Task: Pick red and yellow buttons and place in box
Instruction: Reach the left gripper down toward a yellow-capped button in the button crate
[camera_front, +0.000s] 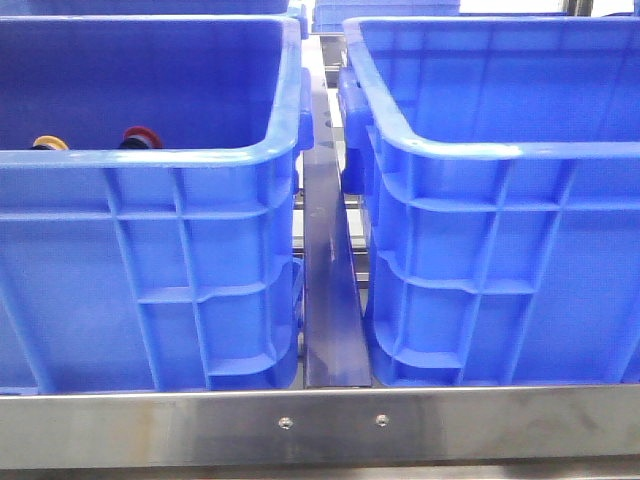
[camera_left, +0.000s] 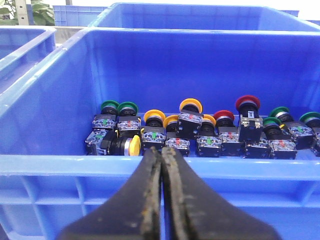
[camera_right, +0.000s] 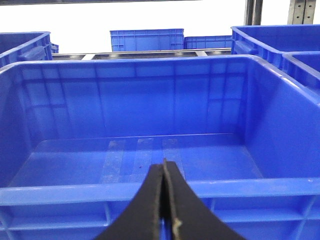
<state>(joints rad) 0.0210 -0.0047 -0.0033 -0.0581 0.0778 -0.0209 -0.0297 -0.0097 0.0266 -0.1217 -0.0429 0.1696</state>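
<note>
Two alike blue crates stand side by side. The left crate (camera_front: 150, 160) holds several push buttons; only a yellow cap (camera_front: 48, 143) and a red cap (camera_front: 142, 135) peek over its rim in the front view. The left wrist view shows yellow buttons (camera_left: 191, 106), red buttons (camera_left: 247, 103) and green buttons (camera_left: 127, 107) on its floor. My left gripper (camera_left: 162, 151) is shut and empty, outside the crate's near rim (camera_left: 75, 165). The right crate, the box (camera_front: 500, 150), is empty (camera_right: 150, 155). My right gripper (camera_right: 163, 164) is shut and empty, outside its near rim.
A steel rail (camera_front: 330, 290) runs between the two crates and a steel table edge (camera_front: 320, 425) crosses in front. More blue crates (camera_right: 147, 39) stand behind, and others flank the box (camera_right: 280, 42). Neither arm shows in the front view.
</note>
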